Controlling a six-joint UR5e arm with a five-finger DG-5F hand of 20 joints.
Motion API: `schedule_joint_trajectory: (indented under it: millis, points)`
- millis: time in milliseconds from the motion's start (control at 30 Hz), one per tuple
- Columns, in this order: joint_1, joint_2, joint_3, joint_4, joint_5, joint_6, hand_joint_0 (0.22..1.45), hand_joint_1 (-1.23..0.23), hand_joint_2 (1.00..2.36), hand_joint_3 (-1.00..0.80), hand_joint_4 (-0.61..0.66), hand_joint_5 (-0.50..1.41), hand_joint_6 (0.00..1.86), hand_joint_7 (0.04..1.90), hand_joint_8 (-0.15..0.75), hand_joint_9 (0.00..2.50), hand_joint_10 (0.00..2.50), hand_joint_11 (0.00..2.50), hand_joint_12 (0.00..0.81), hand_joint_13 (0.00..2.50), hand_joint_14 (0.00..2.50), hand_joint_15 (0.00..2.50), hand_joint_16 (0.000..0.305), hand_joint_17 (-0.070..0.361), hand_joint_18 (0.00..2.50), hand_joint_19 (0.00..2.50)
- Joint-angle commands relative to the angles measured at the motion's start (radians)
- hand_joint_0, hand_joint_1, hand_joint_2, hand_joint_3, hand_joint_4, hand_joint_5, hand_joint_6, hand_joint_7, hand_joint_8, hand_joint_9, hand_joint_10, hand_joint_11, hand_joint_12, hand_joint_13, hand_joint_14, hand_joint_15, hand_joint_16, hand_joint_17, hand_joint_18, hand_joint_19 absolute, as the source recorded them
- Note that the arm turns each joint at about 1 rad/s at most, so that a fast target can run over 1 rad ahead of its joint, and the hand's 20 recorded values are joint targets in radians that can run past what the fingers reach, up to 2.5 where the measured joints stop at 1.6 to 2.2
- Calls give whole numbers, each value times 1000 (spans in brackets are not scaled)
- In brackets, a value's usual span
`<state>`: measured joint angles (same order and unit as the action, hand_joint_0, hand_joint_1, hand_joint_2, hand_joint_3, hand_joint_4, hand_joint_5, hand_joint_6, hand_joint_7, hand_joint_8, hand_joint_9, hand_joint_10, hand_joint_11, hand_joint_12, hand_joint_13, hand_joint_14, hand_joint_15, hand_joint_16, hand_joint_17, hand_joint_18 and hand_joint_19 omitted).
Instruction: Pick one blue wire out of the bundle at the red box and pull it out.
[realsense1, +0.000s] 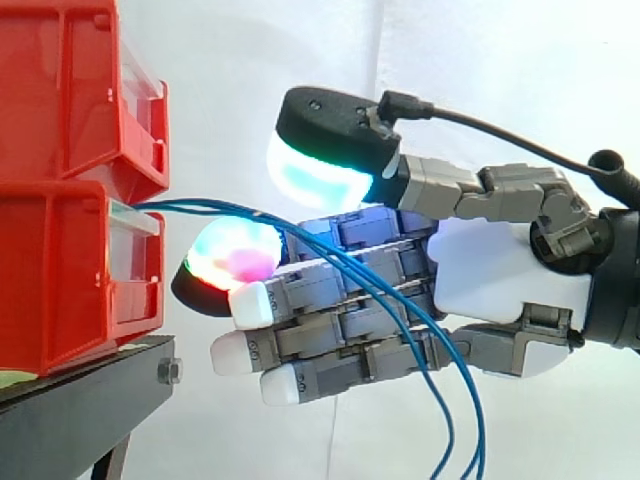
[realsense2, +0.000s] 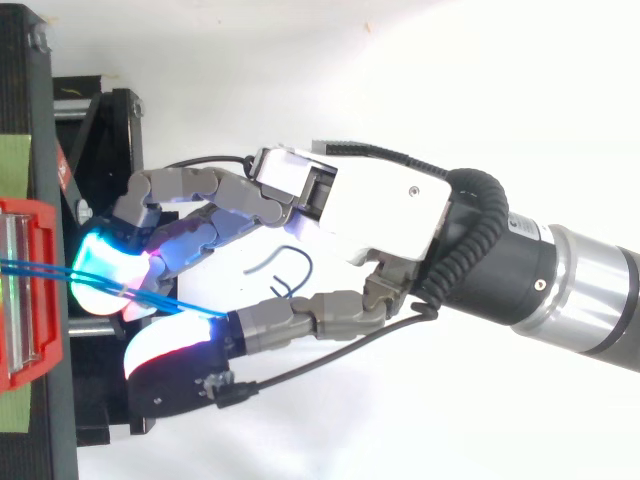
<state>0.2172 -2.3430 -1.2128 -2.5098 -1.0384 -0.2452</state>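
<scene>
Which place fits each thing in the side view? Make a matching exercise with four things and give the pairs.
1 blue wires
2 red bins
3 hand
4 black stand

A under the bins
B comes in from the right
C stacked at the left
D run from the lower bin, drooping past the hand

Pairs: 1-D, 2-C, 3-B, 4-A

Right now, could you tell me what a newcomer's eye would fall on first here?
The robot hand reaching in from the right of the side view stands out, its fingertips glowing cyan, green and red. Blue wires run from the lower red bin at the left, between its thumb and fingers, and droop downward.
</scene>
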Motion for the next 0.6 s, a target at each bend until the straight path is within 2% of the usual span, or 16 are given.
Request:
schedule_joint_trajectory:
  millis: [0, 300, 500, 567]
  points:
    - [-1, -1, 7, -10, 0, -2, 622, -760, 1019, -238, 234, -162, 721, 1016, 362, 773, 12, 487, 442, 711, 10, 324, 63, 141, 649, 392]
    - [-2, 1, 9, -12, 0, 1, 608, -753, 1025, -125, 225, -187, 811, 905, 368, 779, 14, 514, 445, 725, 12, 323, 63, 141, 662, 398]
    - [-4, 1, 10, -14, -3, 9, 613, -749, 1023, -134, 250, -190, 822, 895, 370, 779, 12, 513, 446, 724, 11, 331, 63, 141, 659, 408]
    - [-7, 1, 27, -20, -5, 10, 616, -748, 1022, -147, 263, -190, 823, 877, 369, 776, 12, 508, 446, 725, 11, 332, 63, 141, 660, 408]
